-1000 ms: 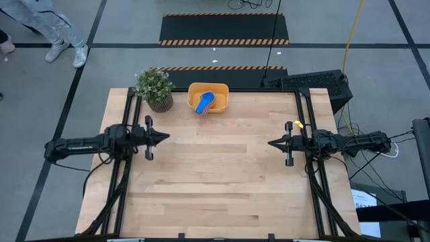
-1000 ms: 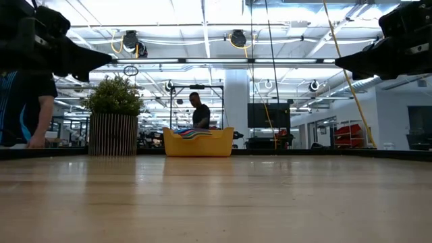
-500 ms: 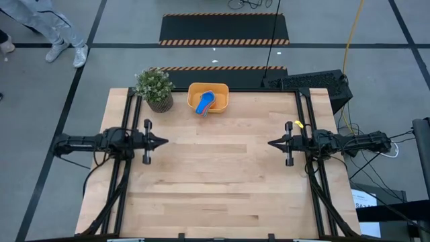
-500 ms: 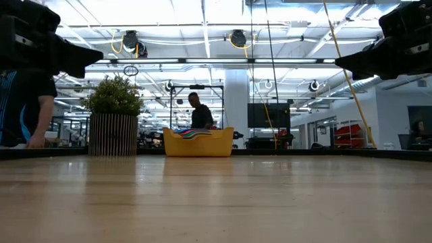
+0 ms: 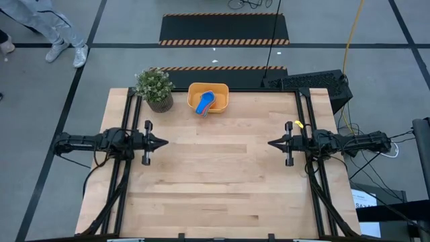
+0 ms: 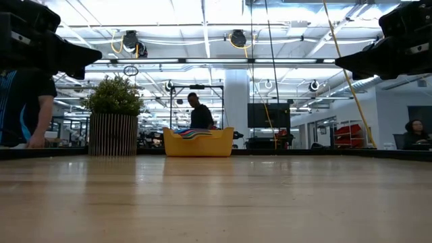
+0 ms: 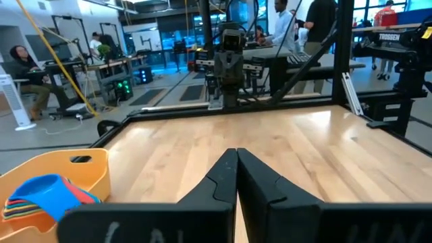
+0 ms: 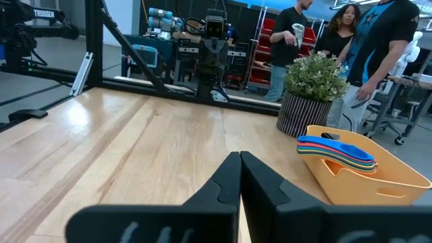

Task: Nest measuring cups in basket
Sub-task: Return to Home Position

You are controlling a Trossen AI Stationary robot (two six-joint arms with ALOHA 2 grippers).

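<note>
High view, your inventory: left gripper (image 5: 161, 142) hangs near the left edge of the table (image 5: 215, 181), fingers pressed together, holding nothing. Potted plant (image 5: 154, 89) stands at the far edge. Just beside it is the basket (image 5: 222, 90), with the measuring cups (image 5: 205, 103) nested inside. You have bare wood between the arms. Right gripper (image 5: 272, 143) hangs near the right edge, likewise closed and empty.

grey floor (image 5: 316, 33), striped hazard mats (image 5: 224, 29), bright ceiling lights (image 6: 202, 30), people (image 7: 23, 74) at desks
</note>
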